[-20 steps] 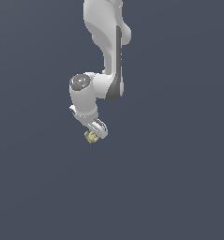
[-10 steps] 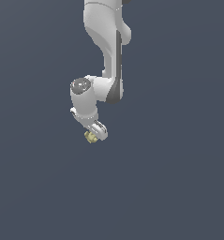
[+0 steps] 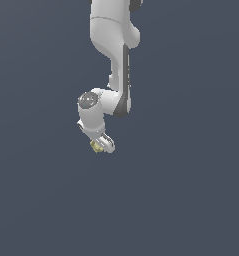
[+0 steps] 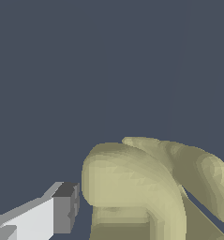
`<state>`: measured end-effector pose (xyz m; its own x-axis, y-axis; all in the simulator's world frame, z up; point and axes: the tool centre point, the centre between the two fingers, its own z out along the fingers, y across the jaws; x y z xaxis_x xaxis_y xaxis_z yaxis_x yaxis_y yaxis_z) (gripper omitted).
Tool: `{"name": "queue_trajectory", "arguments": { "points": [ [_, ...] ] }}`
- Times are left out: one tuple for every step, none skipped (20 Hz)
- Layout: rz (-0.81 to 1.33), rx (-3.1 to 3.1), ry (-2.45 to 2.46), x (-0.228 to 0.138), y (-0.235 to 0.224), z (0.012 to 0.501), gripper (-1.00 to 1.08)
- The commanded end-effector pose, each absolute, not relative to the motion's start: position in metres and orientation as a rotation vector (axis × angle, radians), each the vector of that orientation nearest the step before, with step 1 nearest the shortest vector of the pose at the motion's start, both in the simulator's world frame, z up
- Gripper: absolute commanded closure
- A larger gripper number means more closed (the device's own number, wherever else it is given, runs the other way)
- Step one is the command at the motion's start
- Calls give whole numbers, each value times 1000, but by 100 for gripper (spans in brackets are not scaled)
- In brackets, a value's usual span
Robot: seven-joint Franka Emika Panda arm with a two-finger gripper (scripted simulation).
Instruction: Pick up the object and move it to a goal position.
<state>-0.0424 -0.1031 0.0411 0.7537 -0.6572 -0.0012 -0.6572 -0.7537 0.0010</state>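
Observation:
The object (image 3: 96, 146) is a tiny lumpy pale yellow-olive thing between the fingertips of my white gripper (image 3: 103, 145), below the bent wrist in the exterior view. In the wrist view the object (image 4: 141, 187) fills much of the picture. One grey-tipped white finger (image 4: 62, 211) lies right beside it. The other finger is hidden behind the object. The gripper looks open around the object.
The white arm (image 3: 116, 55) comes down from the top of the exterior view. All around is a plain dark grey-blue ground (image 3: 191, 200), with nothing else on it and no marked goal in view.
The wrist has sunk slightly and the arm's upper part has shifted. The gripper and the object stay at nearly the same spot.

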Motion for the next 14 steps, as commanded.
{"name": "queue_trajectory", "arguments": {
  "points": [
    [0,2942,-1103,-42,-103,40,108],
    [0,2942,-1103,-42,-103,40,108],
    [0,2942,-1103,-42,-103,40,108],
    [0,2942,-1103,-42,-103,40,108],
    [0,2942,-1103,-42,-103,40,108],
    [0,2942,-1103,-42,-103,40,108],
    [0,2942,-1103,-42,-103,40,108],
    [0,2942,-1103,-42,-103,40,108],
    [0,2942,-1103,-42,-103,40,108],
    [0,2942,-1103,-42,-103,40,108],
    [0,2942,-1103,-42,-103,41,108],
    [0,2942,-1103,-42,-103,41,108],
    [0,2942,-1103,-42,-102,42,108],
    [0,2942,-1103,-42,-101,43,108]
  ]
}}
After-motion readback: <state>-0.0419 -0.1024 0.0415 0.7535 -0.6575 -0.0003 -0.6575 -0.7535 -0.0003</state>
